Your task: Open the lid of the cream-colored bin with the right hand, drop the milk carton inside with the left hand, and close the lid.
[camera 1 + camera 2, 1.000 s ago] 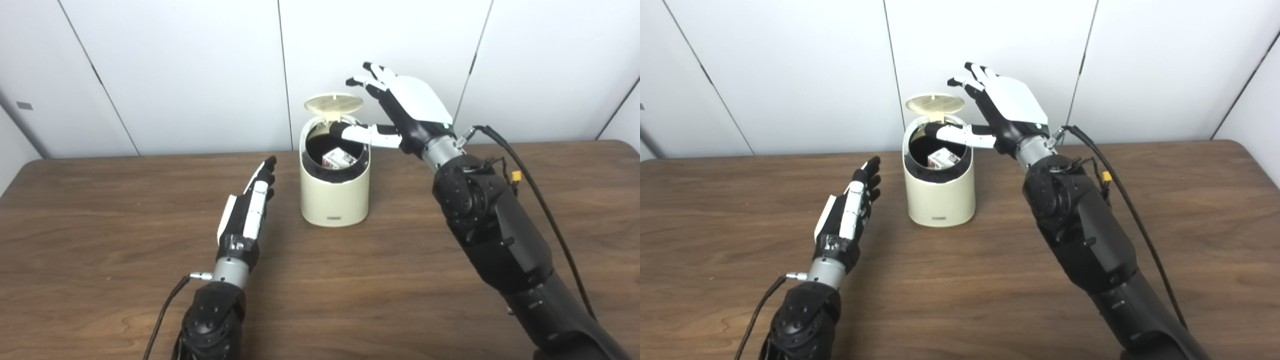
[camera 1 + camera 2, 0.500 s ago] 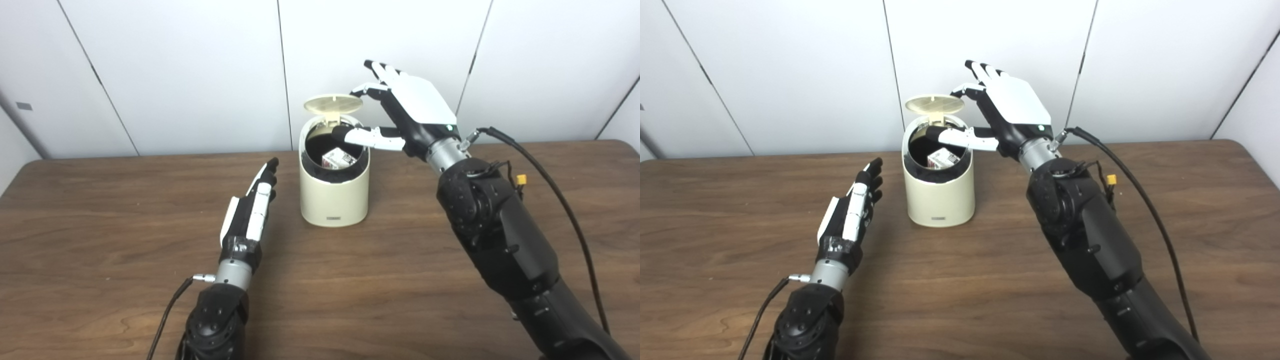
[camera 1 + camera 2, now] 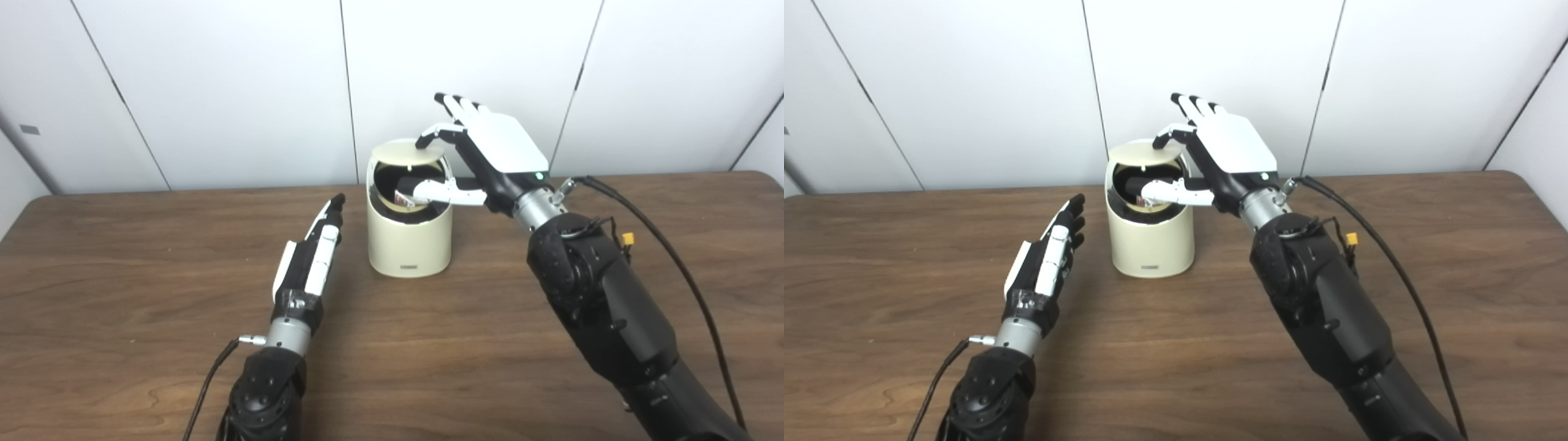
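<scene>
Under half-lowered lid [image 3: 407,152], milk carton [image 3: 402,198] mostly hidden by thumb [image 3: 438,191]

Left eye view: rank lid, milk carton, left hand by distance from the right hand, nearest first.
1. lid: half lowered over the bin mouth, a finger of the right hand on its far right edge.
2. milk carton: inside the bin, just below the thumb, mostly hidden.
3. left hand: open, left of the bin, over the table.
</scene>
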